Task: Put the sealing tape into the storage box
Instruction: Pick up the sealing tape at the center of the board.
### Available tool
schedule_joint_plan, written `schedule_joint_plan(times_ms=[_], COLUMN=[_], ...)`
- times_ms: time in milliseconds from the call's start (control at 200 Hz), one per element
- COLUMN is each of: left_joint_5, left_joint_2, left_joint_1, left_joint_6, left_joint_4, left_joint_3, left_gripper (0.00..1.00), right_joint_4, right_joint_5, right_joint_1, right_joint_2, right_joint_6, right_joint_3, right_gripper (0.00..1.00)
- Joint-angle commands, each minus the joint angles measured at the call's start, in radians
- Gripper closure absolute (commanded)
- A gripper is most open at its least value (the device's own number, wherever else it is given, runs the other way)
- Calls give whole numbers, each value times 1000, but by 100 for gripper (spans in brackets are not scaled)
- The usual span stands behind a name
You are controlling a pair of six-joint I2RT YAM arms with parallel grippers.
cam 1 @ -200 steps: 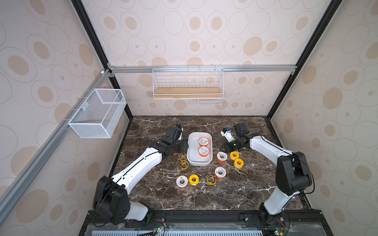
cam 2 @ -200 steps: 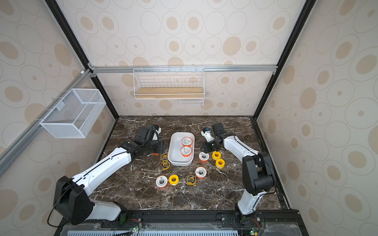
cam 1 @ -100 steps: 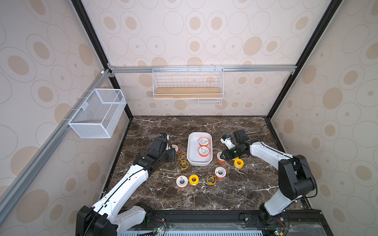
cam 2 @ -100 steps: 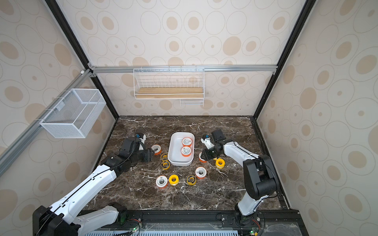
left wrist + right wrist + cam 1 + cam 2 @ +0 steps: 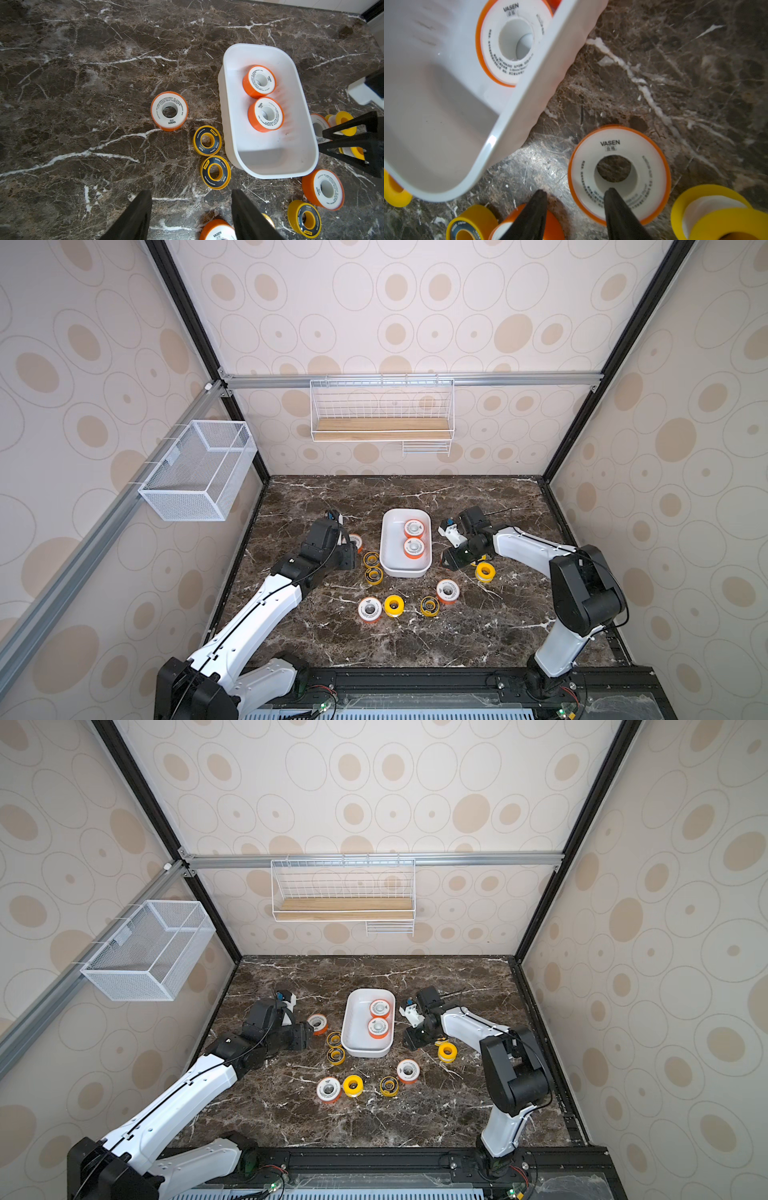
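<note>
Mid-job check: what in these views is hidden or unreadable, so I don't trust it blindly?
Both top views: the right arm hides the orange spool beneath it, beside the storage box.
Right wrist view: blurred fingers of the right tool cover that spool's edge; contact unclear.
Left wrist view: another orange spool is cut by the bottom edge, behind the left tool.
Top views: label print too small.

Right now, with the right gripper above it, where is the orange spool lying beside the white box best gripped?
Probably by its ring wall, coming straight down: one finger in the centre hole, the other outside the rim on the side facing the storage box. The orange spool lies flat, label up, hole clear, and the right gripper stands open over that side.
</note>
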Motion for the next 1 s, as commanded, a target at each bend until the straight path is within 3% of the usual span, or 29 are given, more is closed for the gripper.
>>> schedule_joint_plan(times_ms=[0,466,991], left_joint_5=[-2,2,6], left_joint_2=[3,15,30], left_joint_1=[5,6,5], left_joint_6=[8,13,14], left_joint_4=[-11,-12,-11], left_joint_3=[3,6,8], left_gripper=[35,35,35], right_joint_4=[-33,-61,-91], right_joint_5=[61,85,202], right_joint_1=[16,28,59], right_joint_2=[25,94,158], right_joint_6=[-15,-25,-32], right_joint_3=[41,90,118], right_gripper=[49,54,59])
